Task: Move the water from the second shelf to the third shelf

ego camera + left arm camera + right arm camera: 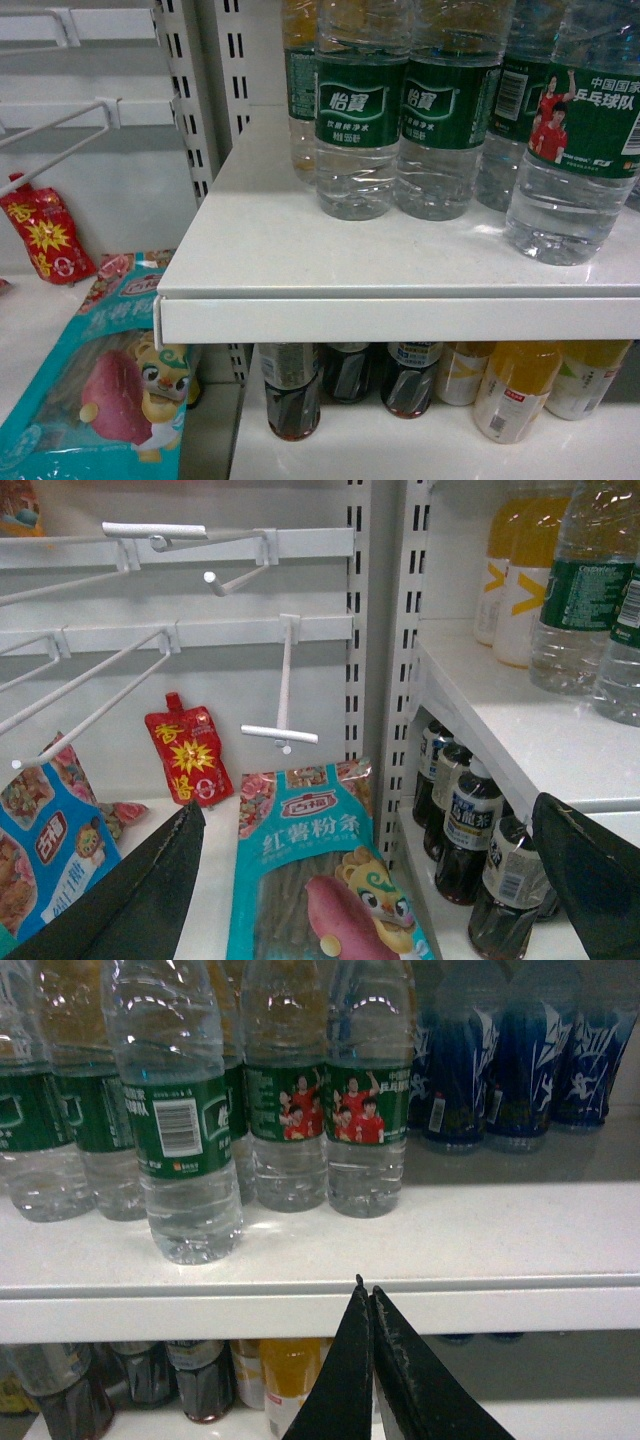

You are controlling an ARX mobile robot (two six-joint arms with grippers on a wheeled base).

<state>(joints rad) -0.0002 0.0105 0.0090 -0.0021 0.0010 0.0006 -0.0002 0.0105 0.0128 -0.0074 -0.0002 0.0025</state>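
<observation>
- Nothing of the job looks done yet, as I judge it: every water bottle I can see stands on the white shelf, and neither claw holds one.
- The water bottle (188,1130) nearest the shelf's front edge sits left of centre in the right wrist view, its barcode facing out, a little forward of the row behind it. In the head view the same bottle (570,140) appears at the far right, closest to the shelf lip (400,318).
- The right gripper (365,1285) shows at bottom centre of its own view, its two dark fingers pressed together with nothing between them. It hangs just below the shelf lip and right of that forward bottle.
- The left gripper (370,815) is spread wide and empty, its fingers at the bottom corners of the left wrist view, looking over at the snack bay: a teal sweet-potato noodle pack (315,880) and a red sauce pouch (188,755).
- Still to do, by my reckoning: part the right fingers, rise above the lip, take a bottle, and carry it to the other shelf.
- Room for moving: bare shelf lies in front of the bottles, widest at the left of the head view. The row itself stands close-packed, bottles touching or nearly so.
- Dark blue bottles (520,1060) stand at upper right in the right wrist view, apart from the water.
- Below the lip, dark drink bottles (293,390) and yellow juice bottles (515,390) fill the lower shelf.
- White peg hooks (280,735) jut out in the left bay; the left arm should mind them.
</observation>
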